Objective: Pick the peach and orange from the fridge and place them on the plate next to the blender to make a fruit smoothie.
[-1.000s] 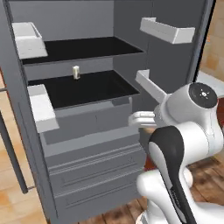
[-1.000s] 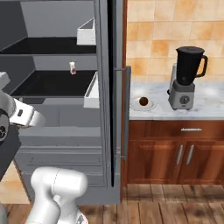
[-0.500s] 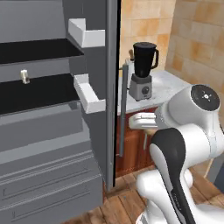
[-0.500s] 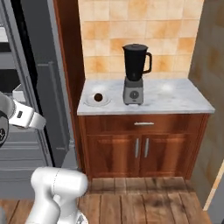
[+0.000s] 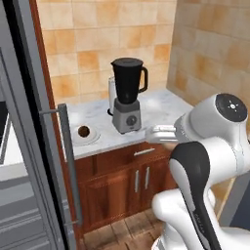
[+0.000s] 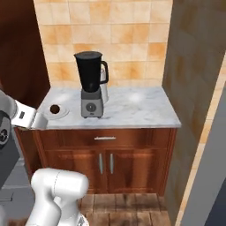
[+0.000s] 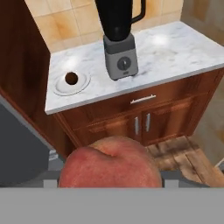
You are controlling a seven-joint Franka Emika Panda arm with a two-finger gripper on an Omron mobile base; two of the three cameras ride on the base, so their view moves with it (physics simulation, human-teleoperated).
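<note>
The peach point(image 7: 109, 164), pinkish-red with tan patches, sits close up between my gripper's point(image 7: 111, 177) jaws, which are shut on it. My gripper point(image 5: 152, 135) hangs in the air in front of the counter, off its front edge. On the counter's left end lies the white plate point(image 5: 93, 138) point(image 6: 64, 114) point(image 7: 84, 86), and the dark orange point(image 5: 84, 131) point(image 6: 54, 108) point(image 7: 71, 78) rests on it. The black-jarred blender point(image 5: 128, 95) point(image 6: 91, 84) point(image 7: 119, 41) stands just right of the plate. The grey fridge point(image 5: 27, 146) with its bar handle point(image 5: 67, 161) fills the left side.
A white cylinder point(image 5: 112, 95) point(image 6: 105, 90) stands behind the blender. The marble counter point(image 6: 137, 108) runs right to a tiled side wall point(image 6: 194, 88). Wooden cabinet doors point(image 7: 140, 124) lie below the counter.
The whole picture has slid from the open fridge shelves to the counter, so the base has driven right. The arm keeps its pose with the peach held.
</note>
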